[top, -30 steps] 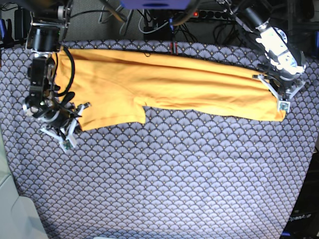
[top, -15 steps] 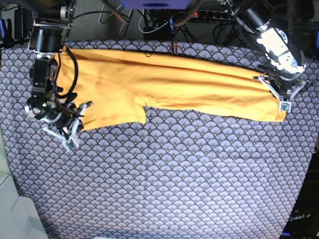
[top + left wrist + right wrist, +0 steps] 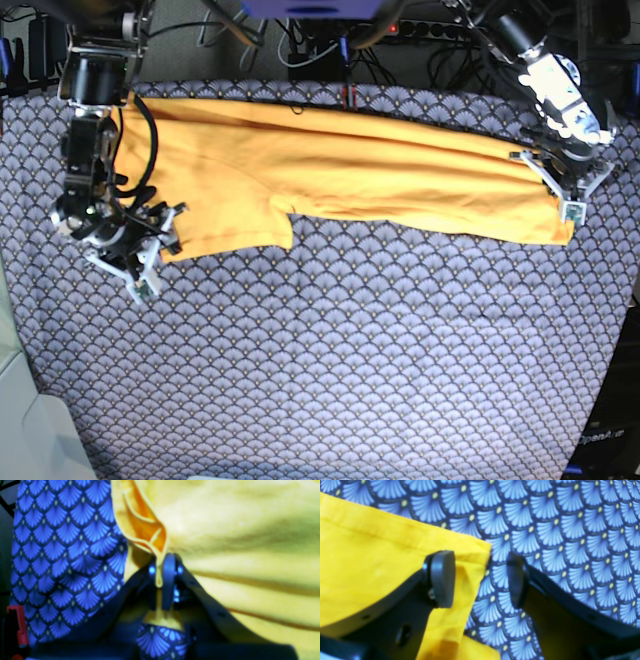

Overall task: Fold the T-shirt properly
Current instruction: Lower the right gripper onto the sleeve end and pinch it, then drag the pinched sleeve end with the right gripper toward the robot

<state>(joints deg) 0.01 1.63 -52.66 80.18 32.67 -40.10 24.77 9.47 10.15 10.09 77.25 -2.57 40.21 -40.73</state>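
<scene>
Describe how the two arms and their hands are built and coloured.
The right hand has dark angled fingers ending in round flat black pads. The arm behind it is black with looping black cables. The left hand has a white frame on a silver-white arm segment.

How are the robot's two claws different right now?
The left gripper is pinched shut on a bunched edge of the T-shirt; the right gripper stands open, with nothing between its pads. The left gripper is at one end of the shirt, the right gripper at the other. Both hover over the patterned tablecloth.
</scene>
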